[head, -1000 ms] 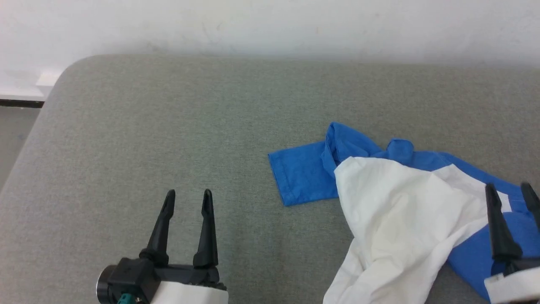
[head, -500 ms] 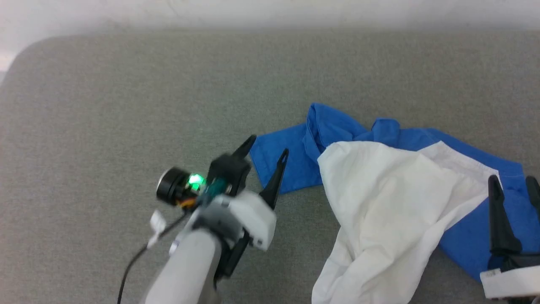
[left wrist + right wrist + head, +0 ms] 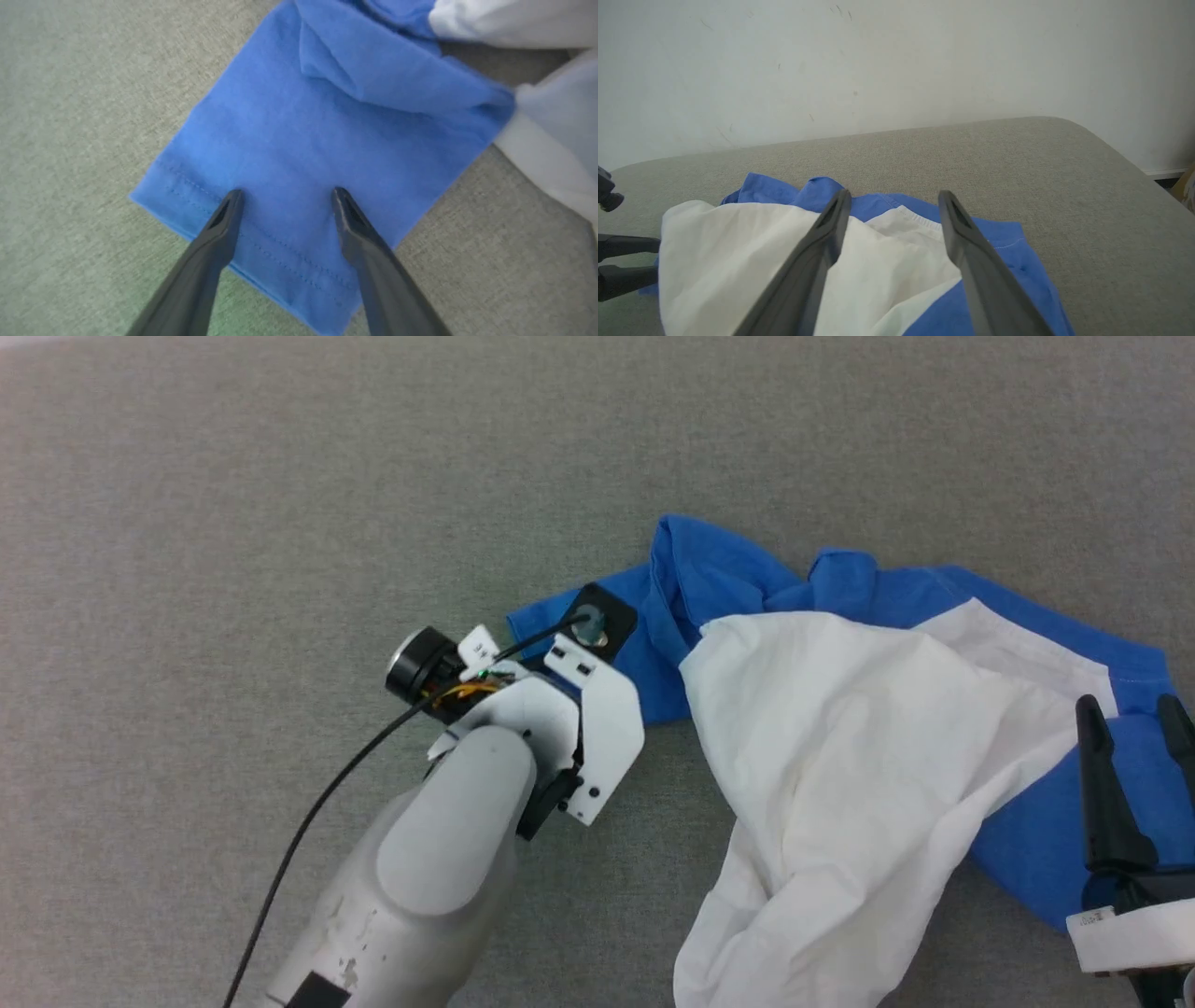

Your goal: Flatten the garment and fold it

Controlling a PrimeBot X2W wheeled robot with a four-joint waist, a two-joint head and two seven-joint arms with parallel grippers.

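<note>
Risk: left gripper [image 3: 286, 196], spread over sleeve [image 3: 289, 140] hem, may nip only top layer or shove cloth, bunching garment [image 3: 840, 728] crumpled on bench [image 3: 233, 523] right half; right gripper [image 3: 1130, 709] spread too.

Overhead head, close wrists, common garment [image 3: 868, 756]

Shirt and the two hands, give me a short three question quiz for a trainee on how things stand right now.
1. True or false: the left hand is shut on the shirt's blue sleeve.
2. Which part of the shirt lies under the left hand? A: white body. B: blue sleeve. C: collar.
3. Fill in: the right hand, over the shirt, has its jaws ____.
Key: 1 false, it is open. 2 B. 3 open.
</note>
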